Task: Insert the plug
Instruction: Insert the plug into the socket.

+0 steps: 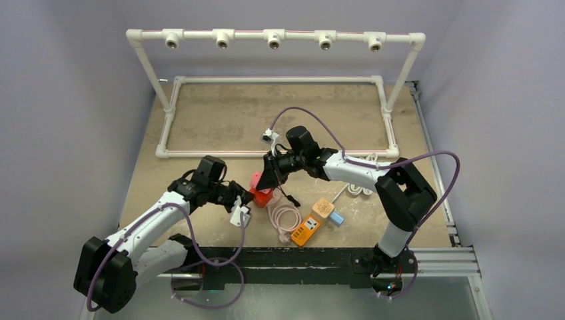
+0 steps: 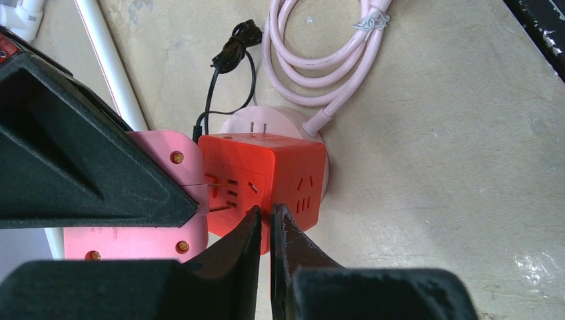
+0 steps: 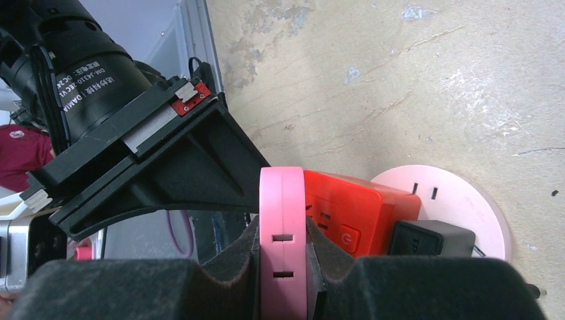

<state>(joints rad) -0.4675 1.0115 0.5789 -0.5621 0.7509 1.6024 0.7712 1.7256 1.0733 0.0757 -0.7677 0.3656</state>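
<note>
Worn tan tabletop [image 1: 220, 113] carries the red cube socket [image 2: 293, 180], which you see seated on a round pink base [image 2: 293, 120]. Your right gripper [image 3: 283, 250] clamps the flat pink plug [image 3: 283, 200] on edge, its broad side perpendicular to the cube's slotted face and its prongs pointing level into those slots across a thin gap. Your left gripper [image 2: 268, 220] is closed and empty, tips at the cube's near corner.

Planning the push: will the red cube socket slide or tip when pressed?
The red cube socket looks stiff, hard plastic. Perched on the round pink base, it could slide or tip, though the shut left gripper seems to brace it.
</note>
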